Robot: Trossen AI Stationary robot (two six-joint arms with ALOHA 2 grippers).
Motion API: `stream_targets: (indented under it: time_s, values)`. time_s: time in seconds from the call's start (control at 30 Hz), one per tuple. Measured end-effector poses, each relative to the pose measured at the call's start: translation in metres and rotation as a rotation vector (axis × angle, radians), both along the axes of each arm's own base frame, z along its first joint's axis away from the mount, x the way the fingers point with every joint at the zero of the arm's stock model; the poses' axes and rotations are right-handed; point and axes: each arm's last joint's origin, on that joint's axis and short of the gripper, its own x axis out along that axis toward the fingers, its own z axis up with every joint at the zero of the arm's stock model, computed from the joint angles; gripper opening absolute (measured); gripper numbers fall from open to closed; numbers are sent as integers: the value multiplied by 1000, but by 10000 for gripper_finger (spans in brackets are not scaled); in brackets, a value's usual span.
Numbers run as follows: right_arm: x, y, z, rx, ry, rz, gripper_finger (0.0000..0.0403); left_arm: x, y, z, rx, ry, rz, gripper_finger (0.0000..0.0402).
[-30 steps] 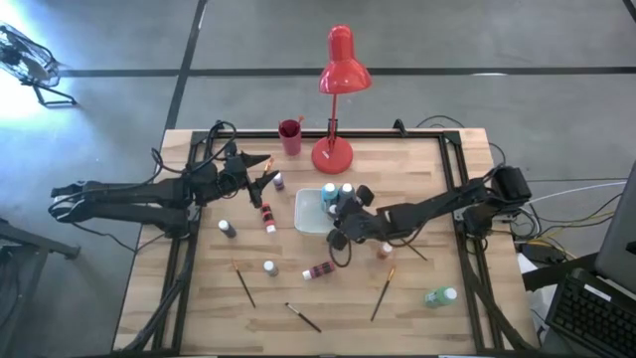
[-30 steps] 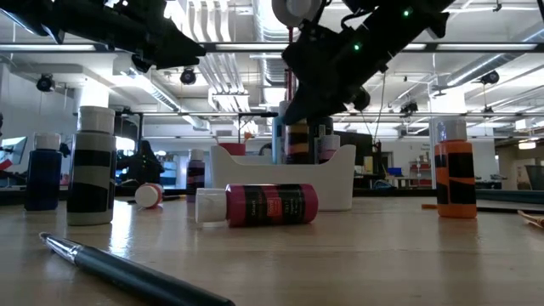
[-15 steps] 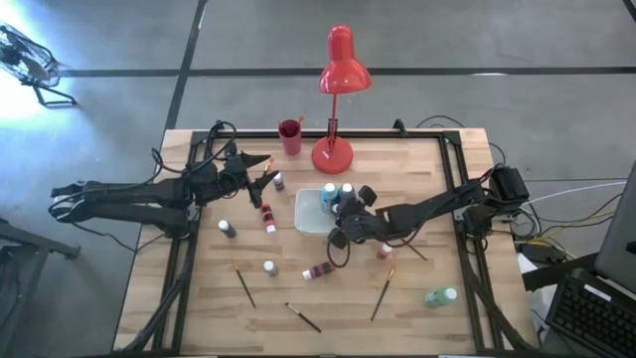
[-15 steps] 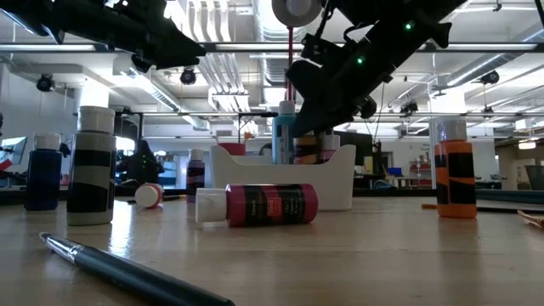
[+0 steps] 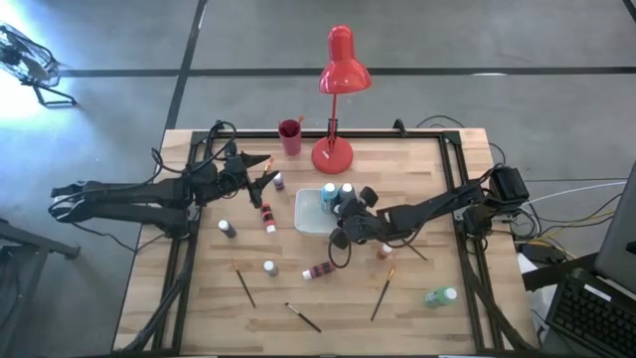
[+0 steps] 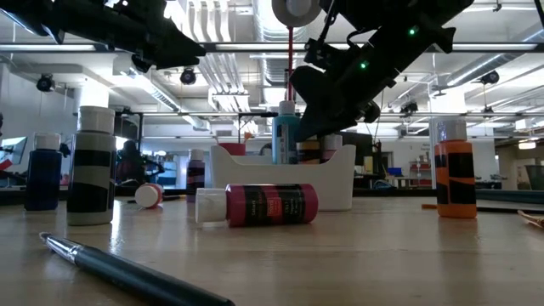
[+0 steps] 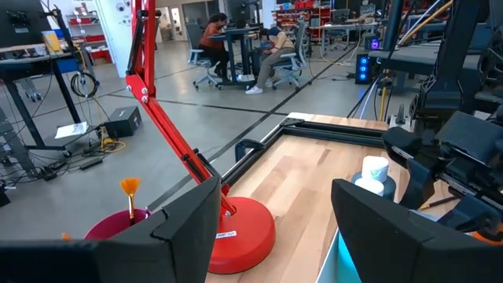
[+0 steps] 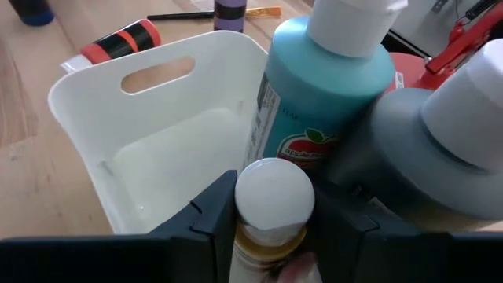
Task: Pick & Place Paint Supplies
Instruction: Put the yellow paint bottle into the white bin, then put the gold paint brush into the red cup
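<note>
Paint bottles are gathering in the white tray (image 5: pixel 310 214), and one pale-capped bottle (image 8: pixel 273 200) sits between the right gripper (image 8: pixel 271 228) fingers, just inside the tray's near wall beside a teal bottle (image 8: pixel 322 94) and a grey one (image 8: pixel 428 149). The fingers flank its neck closely (whether they grip or have let go, I cannot tell). Held upright, it can stand with the others. The left gripper (image 7: pixel 271 224) waits near the red lamp (image 5: pixel 338 80) with fingers apart and empty. More bottles and brushes lie scattered on the worktop (image 5: pixel 417 328), including a red bottle (image 6: pixel 270 205) on its side.
</note>
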Motion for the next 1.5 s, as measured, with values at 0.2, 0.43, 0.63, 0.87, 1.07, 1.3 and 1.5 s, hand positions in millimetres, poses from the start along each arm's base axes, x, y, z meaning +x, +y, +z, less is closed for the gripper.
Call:
stream_targets:
  time_s: [0.2, 0.43, 0.63, 0.87, 1.07, 1.3, 1.5]
  values:
    - [-1, -2, 0, -13, 5, -20, 184, 0, 0, 0, 0, 0, 0, 248]
    - [-1, -2, 7, -31, 6, 4, 178, 0, 0, 0, 0, 0, -1, 248]
    - [-4, 9, 37, -23, -58, 95, 150, 0, 0, 0, 0, 0, -1, 248]
    - [-32, 15, 87, -11, -60, 235, 116, 0, 0, 0, 0, 0, -1, 248]
    - [-72, 14, 134, 19, -30, 270, 86, 0, 0, 0, 0, -1, -1, 248]
    - [-115, 5, 169, 43, 65, 246, 51, 0, 0, 0, -3, -2, -1, 248]
    - [-140, -4, 171, -23, 117, 133, 32, 0, 1, -3, -82, -5, 18, 248]
